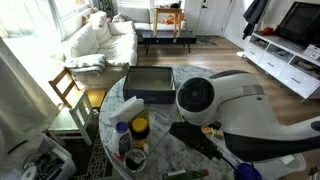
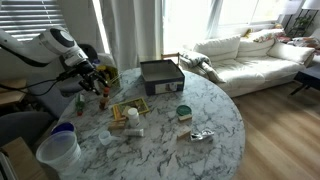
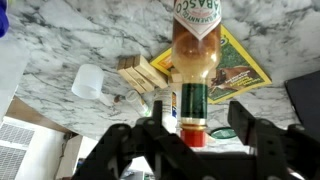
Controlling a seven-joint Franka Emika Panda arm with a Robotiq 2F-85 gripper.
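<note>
In the wrist view a hot-sauce bottle (image 3: pixel 195 60) with brown-orange sauce, a green neck band and a red cap stands on the marble table between my two black fingers. My gripper (image 3: pixel 200 128) is open, its fingers on either side of the cap and neck with gaps on both sides. A small white bottle (image 3: pixel 170 105) stands apart from the sauce bottle. In an exterior view the gripper (image 2: pixel 88 74) hangs over small bottles (image 2: pixel 103 96) at the table's edge. In an exterior view my white arm (image 1: pixel 215 100) hides the bottle.
A round marble table (image 2: pixel 215 115) carries a black box (image 2: pixel 160 75), a yellow-green booklet (image 3: pixel 240 65), wooden pegs (image 3: pixel 145 75), a green-lidded jar (image 2: pixel 184 112) and a foil wrapper (image 2: pixel 200 135). A clear tub (image 2: pixel 58 148), a wooden chair (image 1: pixel 68 88) and a white sofa (image 2: pixel 250 55) stand around it.
</note>
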